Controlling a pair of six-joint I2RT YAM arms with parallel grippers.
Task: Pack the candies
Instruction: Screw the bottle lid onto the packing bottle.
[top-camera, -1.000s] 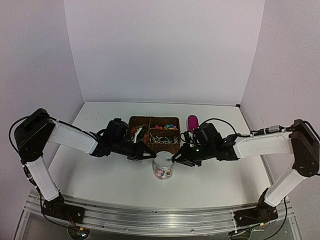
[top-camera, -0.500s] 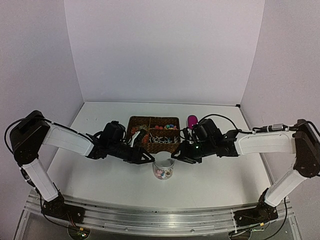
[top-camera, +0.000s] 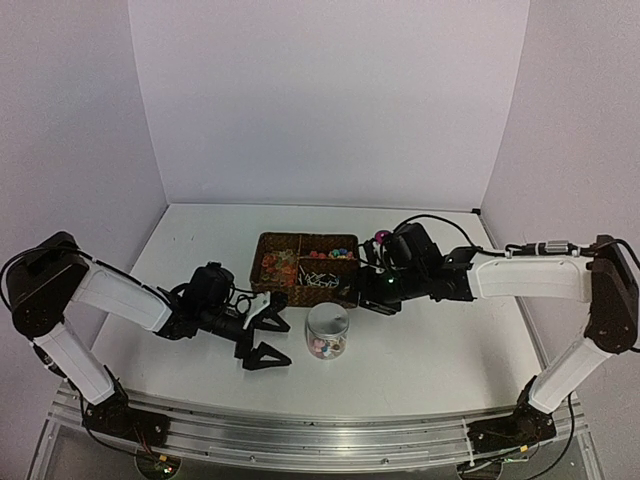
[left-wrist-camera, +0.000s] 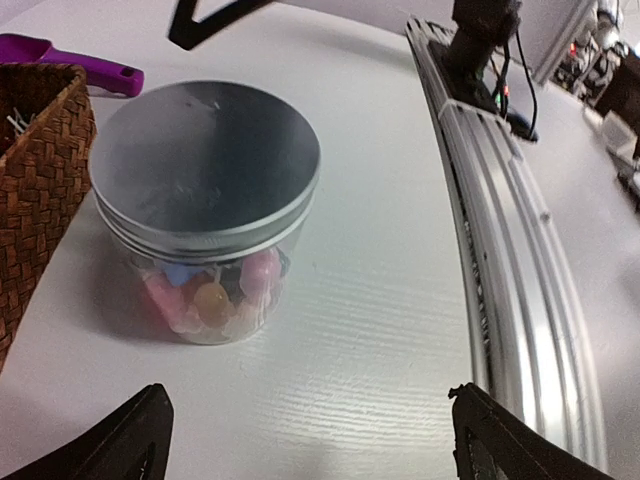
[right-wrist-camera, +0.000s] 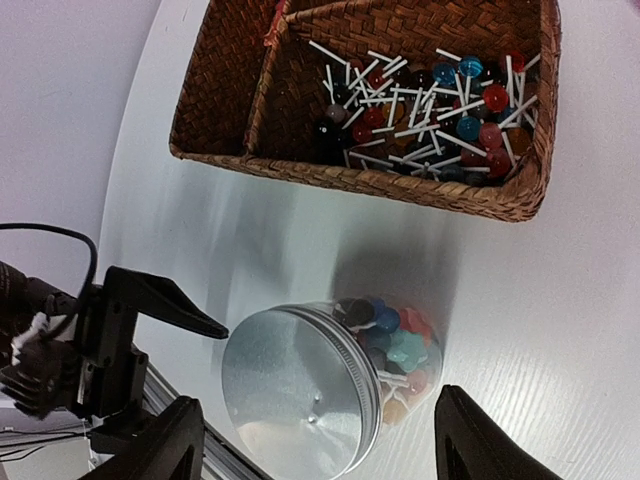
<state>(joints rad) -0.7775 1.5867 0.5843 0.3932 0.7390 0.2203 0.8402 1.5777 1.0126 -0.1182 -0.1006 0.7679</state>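
A clear jar (top-camera: 327, 333) with a silver screw lid (left-wrist-camera: 205, 165) stands on the table in front of the basket. It holds the candies (left-wrist-camera: 215, 295), pink, blue and yellow, also visible through the jar's side (right-wrist-camera: 400, 345) in the right wrist view. My left gripper (top-camera: 274, 338) is open, left of the jar and apart from it, with nothing between its fingers (left-wrist-camera: 315, 440). Over the basket's near right corner, my right gripper (top-camera: 372, 295) stands open behind the jar (right-wrist-camera: 320, 450), empty.
A brown wicker basket (top-camera: 270, 242) has compartments with loose sweets and lollipops (right-wrist-camera: 430, 110). A magenta scoop (top-camera: 382, 238) lies to the right of the basket, partly hidden by my right arm. The metal rail (left-wrist-camera: 500, 250) runs along the near table edge.
Both grippers have opened and drawn away from the jar. The left moved back toward the near left, the right rose back toward the basket. The jar stands lidded.
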